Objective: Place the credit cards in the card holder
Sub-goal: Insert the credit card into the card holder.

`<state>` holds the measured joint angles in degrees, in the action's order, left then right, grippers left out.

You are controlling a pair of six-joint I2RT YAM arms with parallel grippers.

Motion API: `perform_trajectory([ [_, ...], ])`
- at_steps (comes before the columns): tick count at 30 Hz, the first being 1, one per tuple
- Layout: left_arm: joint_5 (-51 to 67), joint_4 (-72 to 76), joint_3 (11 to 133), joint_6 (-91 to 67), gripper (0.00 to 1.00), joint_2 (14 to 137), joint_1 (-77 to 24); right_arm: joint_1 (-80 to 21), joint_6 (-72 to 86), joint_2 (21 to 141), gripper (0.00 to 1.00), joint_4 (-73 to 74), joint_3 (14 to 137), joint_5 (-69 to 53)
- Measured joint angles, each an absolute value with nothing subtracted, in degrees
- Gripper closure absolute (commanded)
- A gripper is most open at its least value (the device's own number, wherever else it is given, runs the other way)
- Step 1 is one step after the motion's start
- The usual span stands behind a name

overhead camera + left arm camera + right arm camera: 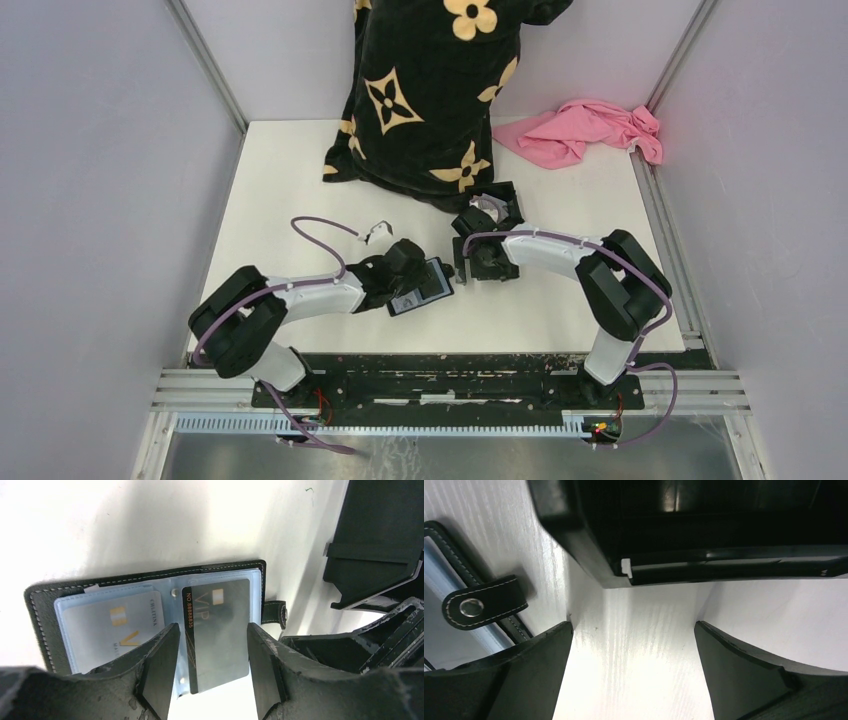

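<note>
While the top view shows us only the open card holder point(425, 285) in the middle, the left wrist view shows a white card point(110, 625) inside it and a dark card point(220, 625) between the jaws of the left gripper point(211, 630). It does not squeeze. The right gripper point(633, 627) gapes wide.

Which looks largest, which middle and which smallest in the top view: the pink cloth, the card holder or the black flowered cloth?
1. black flowered cloth, largest, though the top edge of the picture cuts it off
2. pink cloth
3. card holder, clearly smallest
</note>
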<state>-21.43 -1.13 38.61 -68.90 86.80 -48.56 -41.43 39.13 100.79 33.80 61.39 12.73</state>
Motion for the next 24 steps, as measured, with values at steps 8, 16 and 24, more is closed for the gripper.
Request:
perform_trajectory([
  [8,-23.99,-6.61,39.79,-67.55,0.25,84.84,-48.56,-40.75,38.79,99.7,0.0,33.5,61.39,13.13],
  [16,-26.76,-13.19,43.81,-66.54,0.2,81.54,-48.45,-40.75,37.56,95.39,0.01,34.68,61.45,13.15],
  [24,-28.56,-19.38,43.64,-68.29,0.1,72.16,-48.27,-40.75,35.09,89.86,0.0,38.65,67.35,14.59],
])
